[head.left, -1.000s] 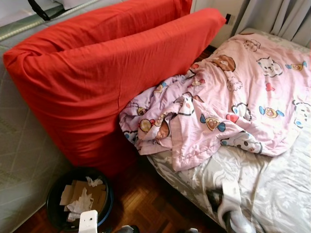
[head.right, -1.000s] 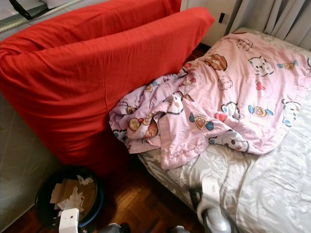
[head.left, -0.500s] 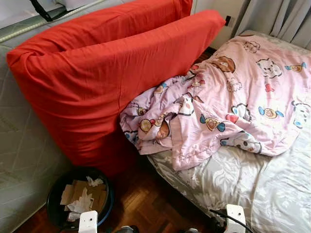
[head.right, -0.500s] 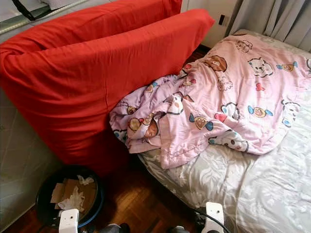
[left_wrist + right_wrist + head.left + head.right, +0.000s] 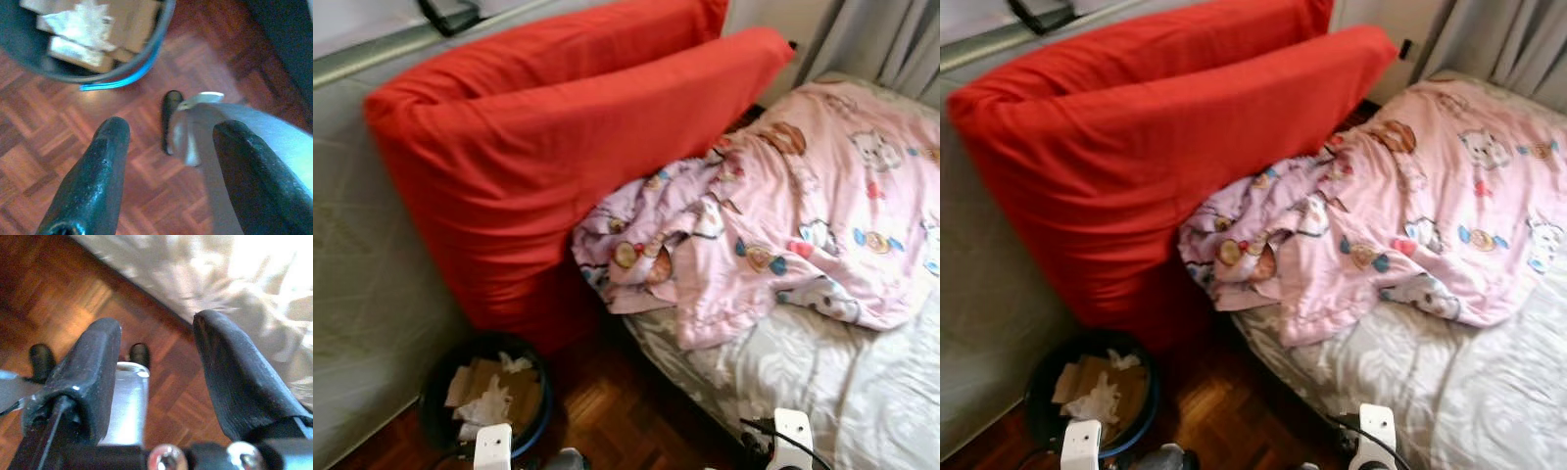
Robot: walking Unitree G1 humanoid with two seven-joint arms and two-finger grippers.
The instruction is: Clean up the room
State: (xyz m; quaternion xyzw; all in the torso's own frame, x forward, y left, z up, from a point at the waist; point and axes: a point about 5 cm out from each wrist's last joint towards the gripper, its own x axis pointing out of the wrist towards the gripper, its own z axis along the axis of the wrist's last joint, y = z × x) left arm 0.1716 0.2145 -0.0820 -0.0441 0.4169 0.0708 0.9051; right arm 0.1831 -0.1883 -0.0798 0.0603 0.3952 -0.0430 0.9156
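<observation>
Camera has swung a bit left compared with a second ago, so the whole scene sits further right in our head views and it's blurry. We're probably mid-step or turning. Our right arm is still low at the bed's near edge. Nothing has been tidied yet, as far as we can judge.

The right gripper hangs over the parquet floor just beside the bed, jaws wide, empty. The left gripper hangs over the floor further from the bed, near the bin, jaws also wide and empty.

The obvious job is the pink blanket, crumpled on the bed and bunched toward the edge nearest the red cushion. That big cushion leans right against the bed's side, touching the blanket, and crowds the gap. The bin, full of cardboard and paper, sits on the floor below the cushion, so footing beside the bed is tight.
</observation>
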